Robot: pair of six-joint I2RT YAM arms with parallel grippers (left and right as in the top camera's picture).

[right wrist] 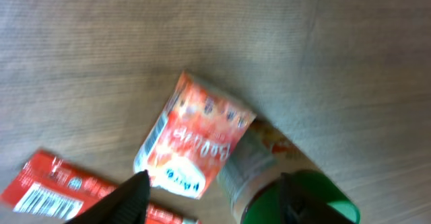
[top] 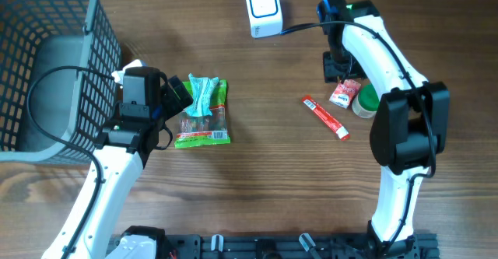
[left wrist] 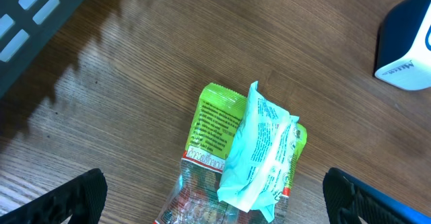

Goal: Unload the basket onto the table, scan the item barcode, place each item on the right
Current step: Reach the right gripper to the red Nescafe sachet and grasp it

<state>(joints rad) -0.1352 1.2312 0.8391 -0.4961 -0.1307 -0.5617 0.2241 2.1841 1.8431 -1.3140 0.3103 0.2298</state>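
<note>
A white and blue barcode scanner (top: pixel 263 8) stands at the back of the table, and its corner shows in the left wrist view (left wrist: pixel 407 46). A green snack bag (top: pixel 204 123) lies flat with a teal packet (left wrist: pixel 259 146) on top. My left gripper (left wrist: pixel 215 204) hovers over them, open wide, its fingers apart from both. My right gripper (right wrist: pixel 212 197) is open above a small red packet (right wrist: pixel 192 140), which lies on the wood against a green-capped jar (right wrist: pixel 256 163). Nothing is held in either gripper.
A red stick sachet (top: pixel 325 117) lies left of the jar, its barcode end visible (right wrist: pixel 47 190). A grey wire basket (top: pixel 47 64) fills the left side, close behind my left arm. The cable by the scanner belongs to my right arm.
</note>
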